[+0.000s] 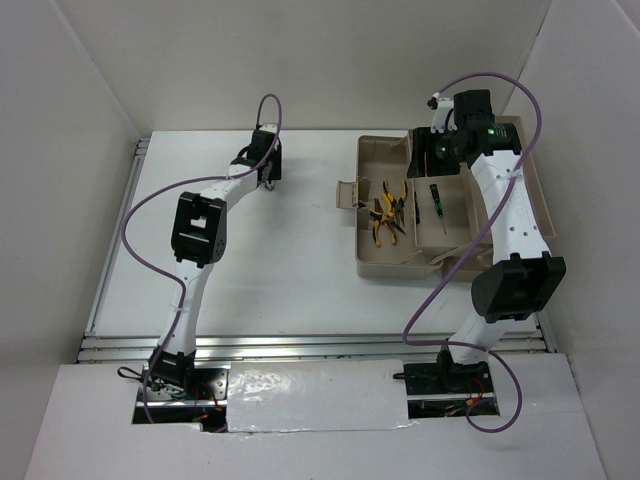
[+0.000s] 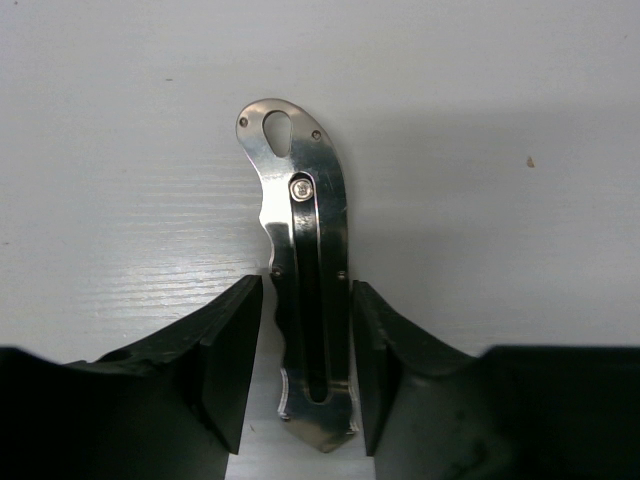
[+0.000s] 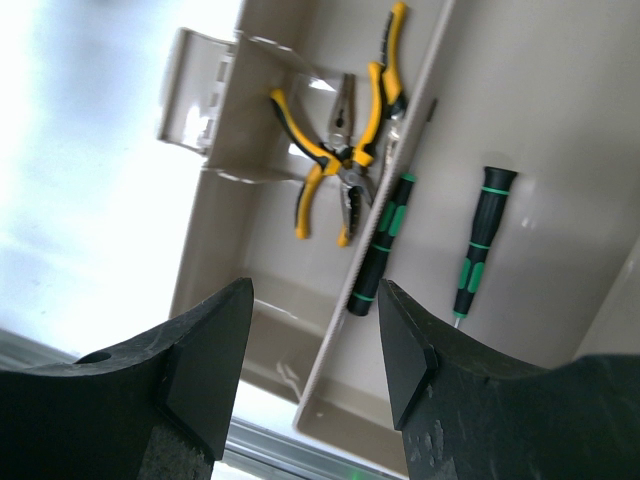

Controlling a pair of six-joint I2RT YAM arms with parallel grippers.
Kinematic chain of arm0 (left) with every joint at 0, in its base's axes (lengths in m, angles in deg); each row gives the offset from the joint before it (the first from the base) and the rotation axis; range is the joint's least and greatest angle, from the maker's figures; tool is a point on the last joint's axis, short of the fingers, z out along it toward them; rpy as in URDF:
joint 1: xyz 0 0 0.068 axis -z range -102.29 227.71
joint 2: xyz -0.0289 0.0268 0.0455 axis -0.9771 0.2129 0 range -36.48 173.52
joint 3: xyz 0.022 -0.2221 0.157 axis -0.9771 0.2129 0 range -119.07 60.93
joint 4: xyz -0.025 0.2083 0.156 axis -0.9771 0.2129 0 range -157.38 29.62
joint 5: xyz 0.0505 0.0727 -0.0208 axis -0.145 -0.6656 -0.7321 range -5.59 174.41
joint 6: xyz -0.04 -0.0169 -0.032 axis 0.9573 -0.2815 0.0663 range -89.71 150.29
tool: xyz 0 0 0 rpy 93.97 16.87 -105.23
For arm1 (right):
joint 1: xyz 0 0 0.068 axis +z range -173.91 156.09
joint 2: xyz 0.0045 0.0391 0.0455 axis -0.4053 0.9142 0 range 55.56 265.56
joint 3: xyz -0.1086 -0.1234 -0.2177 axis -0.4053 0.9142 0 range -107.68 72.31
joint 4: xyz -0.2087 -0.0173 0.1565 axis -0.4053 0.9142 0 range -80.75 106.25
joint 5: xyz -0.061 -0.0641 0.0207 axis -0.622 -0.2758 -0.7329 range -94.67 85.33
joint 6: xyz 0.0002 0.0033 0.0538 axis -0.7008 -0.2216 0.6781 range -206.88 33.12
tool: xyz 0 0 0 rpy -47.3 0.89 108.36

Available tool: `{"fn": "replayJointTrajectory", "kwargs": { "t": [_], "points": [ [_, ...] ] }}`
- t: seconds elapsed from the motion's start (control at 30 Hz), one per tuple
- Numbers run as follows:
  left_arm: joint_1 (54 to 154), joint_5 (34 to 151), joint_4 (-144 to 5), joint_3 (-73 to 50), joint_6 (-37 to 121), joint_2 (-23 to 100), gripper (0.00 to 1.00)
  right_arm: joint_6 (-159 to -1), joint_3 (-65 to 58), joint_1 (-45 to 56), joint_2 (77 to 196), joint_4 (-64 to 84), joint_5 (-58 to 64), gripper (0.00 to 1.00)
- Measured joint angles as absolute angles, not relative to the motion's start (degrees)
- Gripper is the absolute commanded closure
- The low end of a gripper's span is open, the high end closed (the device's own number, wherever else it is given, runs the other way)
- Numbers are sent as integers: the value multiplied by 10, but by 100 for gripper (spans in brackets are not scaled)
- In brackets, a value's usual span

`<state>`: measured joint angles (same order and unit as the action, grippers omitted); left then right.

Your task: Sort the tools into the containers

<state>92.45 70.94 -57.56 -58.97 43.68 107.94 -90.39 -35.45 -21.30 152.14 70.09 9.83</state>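
Top view: toolbox is sitting open on the right side of the table. Three pliers are lying together in one compartment, and screwdrivers are lying just beside them across the divider. Right gripper is hovering over the far end of the box. Left gripper is reaching down to the table, well apart from the box.

Left wrist: flat grey metal piece is lying flat on the bare table between the fingers. The jaws are standing apart on either side of it. A thin gap is showing on one side and the other finger is sitting about flush, so I'm reading it as straddled, not clamped.

Right wrist: jaws are standing apart with nothing between them. Below them, all three pliers are lying crossed in one compartment. One screwdriver is lying along the divider and the other is in the neighbouring tray.

Progress, my read: nearly done, with pliers and screwdrivers boxed. The grey piece is looking like the last tool outside, and I'm seeing no other loose one. What's remaining is gripping it, carrying it across to the box and dropping it in a compartment. It's thin and flat on the table, so the pinch could be slipping.
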Motion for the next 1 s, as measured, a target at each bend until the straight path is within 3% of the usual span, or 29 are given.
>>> {"fn": "replayJointTrajectory", "kwargs": {
  "t": [0.17, 0.23, 0.3, 0.47, 0.5, 0.53, 0.6, 0.8, 1.0],
  "points": [
    [913, 730, -550, -598, 445, 1081, 73, -902, -357, -213, 1497, 700, 136, 39],
    [901, 742, -553, -593, 454, 1077, 92, -898, -356, -213, 1480, 696, 159, 38],
    [887, 758, -552, -578, 459, 1065, 100, -893, -351, -213, 1462, 690, 182, 38],
    [868, 787, -540, -453, 458, 970, 100, -870, -340, -213, 1426, 677, 252, 37],
    [870, 796, -541, -408, 458, 933, 100, -861, -332, -213, 1420, 670, 269, 33],
    [874, 808, -537, -370, 458, 896, 100, -853, -323, -213, 1416, 664, 283, 20],
    [890, 829, -537, -302, 459, 816, 100, -832, -295, -213, 1408, 647, 319, 13],
    [953, 888, -552, -215, 485, 619, 100, -786, -255, -203, 1421, 625, 400, 10],
    [1016, 901, -554, -168, 506, 505, 100, -740, -257, -157, 1475, 587, 468, 12]
  ]
}}
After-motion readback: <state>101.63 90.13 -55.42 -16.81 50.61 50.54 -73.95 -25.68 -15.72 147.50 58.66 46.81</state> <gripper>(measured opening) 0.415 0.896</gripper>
